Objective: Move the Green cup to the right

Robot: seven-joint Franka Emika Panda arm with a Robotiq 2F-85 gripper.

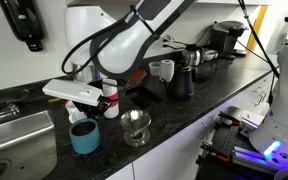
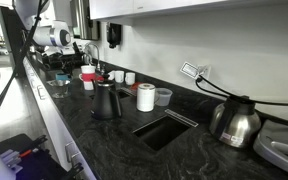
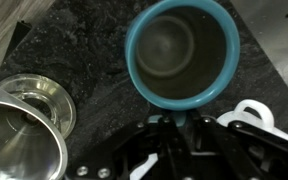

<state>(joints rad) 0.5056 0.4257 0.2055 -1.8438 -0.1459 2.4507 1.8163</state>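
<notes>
The hand (image 1: 81, 112) hangs over the teal cylindrical cup (image 3: 179, 55), pinching it. Hold its handle squarely, lift upright, and skirt the shiny metal bowl (image 3: 39, 100) beside it.

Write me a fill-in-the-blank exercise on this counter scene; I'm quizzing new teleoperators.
1. In the wrist view the Green cup looks ___ inside.
2. The small bowl beside it is made of ___.
3. In an exterior view the cup stands between the bowl and the ___.
4. The hand hangs ___ the cup.
Missing words: empty; metal; sink; above.
</notes>
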